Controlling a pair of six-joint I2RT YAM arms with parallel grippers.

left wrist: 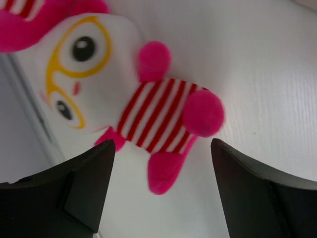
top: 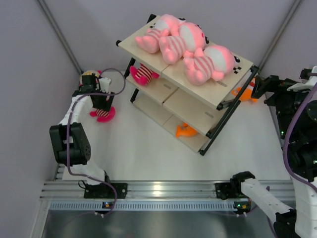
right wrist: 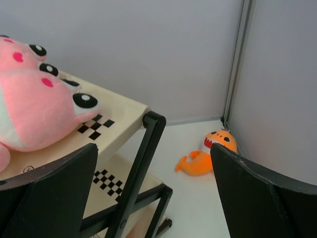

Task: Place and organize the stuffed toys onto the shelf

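Shelf (top: 190, 106) — three cream boards in a black frame, standing diagonally at the far middle of the white table (top: 148, 148). Top board: three pale-pink plush toys (top: 185, 39) lying side by side and touching. Middle board, left end: one hot-pink striped toy (top: 143, 74). Bottom board: one orange toy (top: 185, 130). Off the shelf: a second orange toy (right wrist: 208, 153) on the table in the back right corner, just past the shelf's right end; two more hot-pink toys (left wrist: 158, 119), cream faces with yellow spectacles, lying on the table at far left beside the wall. Left gripper (left wrist: 163, 148) — jaws spread, poised over the striped body of one of those toys with one finger to each side, not clamped. Right gripper (right wrist: 153, 148): jaws wide apart, nothing between them, raised near the shelf's right end.
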